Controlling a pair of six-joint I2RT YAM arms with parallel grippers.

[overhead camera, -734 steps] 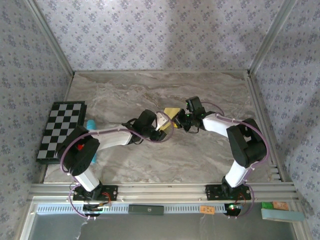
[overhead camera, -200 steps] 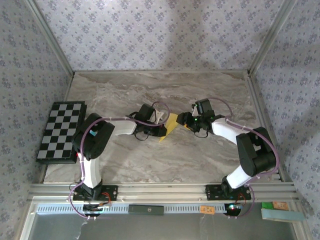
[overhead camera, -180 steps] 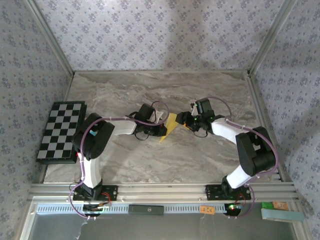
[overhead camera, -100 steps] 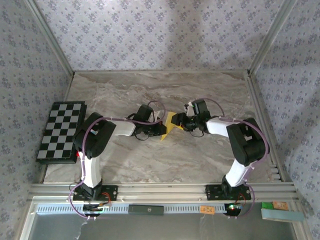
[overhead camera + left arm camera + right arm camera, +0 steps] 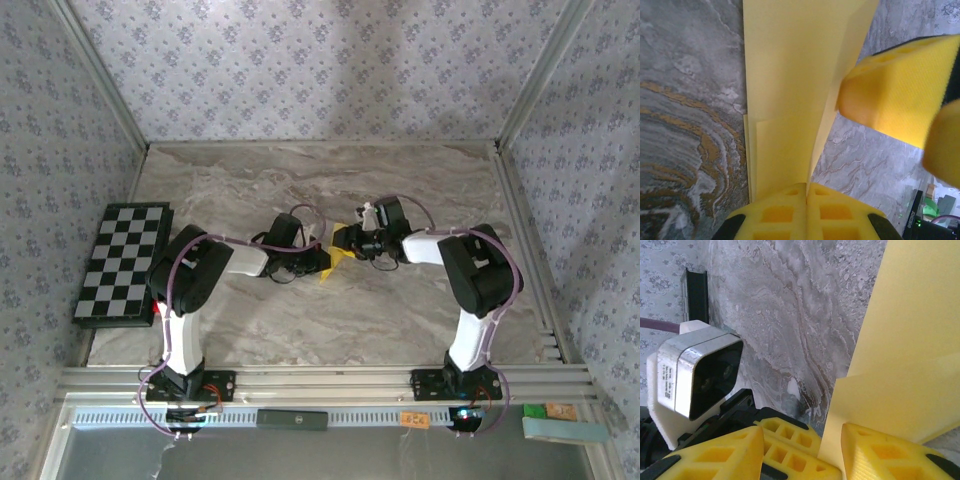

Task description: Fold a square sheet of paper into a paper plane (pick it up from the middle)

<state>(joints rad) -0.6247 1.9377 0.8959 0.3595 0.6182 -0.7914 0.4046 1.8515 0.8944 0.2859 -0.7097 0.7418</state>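
Meanwhile, my right gripper (image 5: 802,434) had slid leftward, its fingers apart astride the folded yellow paper (image 5: 790,90). My left gripper (image 5: 806,192) stayed clamped on it.

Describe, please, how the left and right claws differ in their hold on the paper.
The left claw is shut on the paper, fingers pressed together; the right claw is open, the paper's edge between its spread fingers. The left claw reaches in from the left, the right claw from the right. Both have yellow fingers.
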